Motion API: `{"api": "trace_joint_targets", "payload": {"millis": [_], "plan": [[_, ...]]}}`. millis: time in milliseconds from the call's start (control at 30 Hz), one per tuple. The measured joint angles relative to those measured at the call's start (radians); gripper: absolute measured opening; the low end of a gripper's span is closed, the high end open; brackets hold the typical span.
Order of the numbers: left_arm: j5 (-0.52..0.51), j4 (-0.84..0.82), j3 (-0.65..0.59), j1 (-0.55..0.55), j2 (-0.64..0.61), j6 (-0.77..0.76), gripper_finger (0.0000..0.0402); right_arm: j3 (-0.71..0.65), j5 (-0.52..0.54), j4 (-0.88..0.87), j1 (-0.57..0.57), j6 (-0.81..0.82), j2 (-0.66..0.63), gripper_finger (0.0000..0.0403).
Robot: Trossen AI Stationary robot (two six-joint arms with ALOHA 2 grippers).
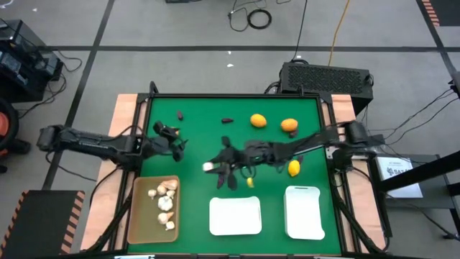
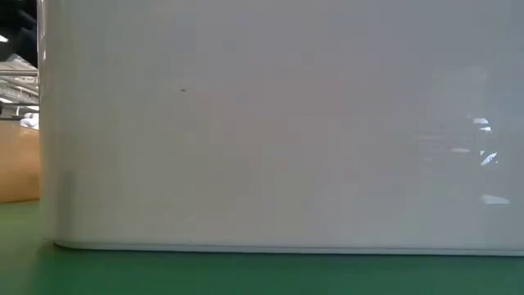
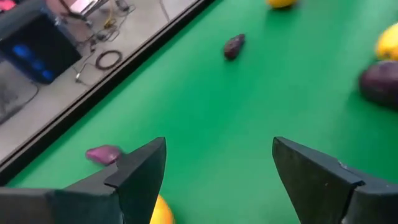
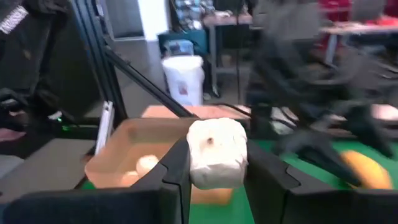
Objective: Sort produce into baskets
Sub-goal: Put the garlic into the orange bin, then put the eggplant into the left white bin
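From above, the right gripper (image 1: 213,167) reaches across the green table (image 1: 201,122), its jaws closed on a whitish bulb (image 1: 208,167) that sits up and to the right of the tan basket (image 1: 138,216), where several bulbs (image 1: 164,199) already lie; the carry to come, by this reading, runs down and left toward that basket. The left gripper (image 1: 175,146), jaws wide and empty, hovers over the green table beyond the tan basket. Two white baskets (image 1: 235,216) stand to the tan basket's right, both without produce; orange fruits (image 1: 258,120), a yellow one (image 1: 293,168) and dark purple pieces (image 1: 227,121) lie scattered farther off. At table height a white basket wall (image 2: 278,123) fills the frame, with a corner of the tan basket at its far side. The left wrist camera shows spread fingers (image 3: 143,171) over bare green, a purple piece (image 3: 234,46) ahead. The right wrist camera shows the bulb (image 4: 216,152) pinched between the fingers (image 4: 177,168), the tan basket (image 4: 124,158) straight beyond, a cluttered workroom behind
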Motion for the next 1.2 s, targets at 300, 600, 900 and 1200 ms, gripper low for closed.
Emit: {"api": "trace_joint_targets", "payload": {"millis": [300,600,900,1200], "plan": [[0.092,0.021,0.000,0.171,0.000,0.023,0.0299,0.371,-0.159,0.056,0.026,0.000,0.375,0.0100],[0.186,0.015,0.000,0.231,0.000,0.033,0.0299,0.723,-0.162,0.012,0.060,-0.011,0.621,0.0100],[0.194,0.015,0.000,0.231,0.000,0.051,0.0299,0.904,-0.157,-0.027,0.075,-0.009,0.786,0.0119],[0.194,0.018,0.000,0.231,0.000,0.050,0.0299,0.919,-0.152,-0.064,0.082,-0.056,0.821,0.0196]]}}
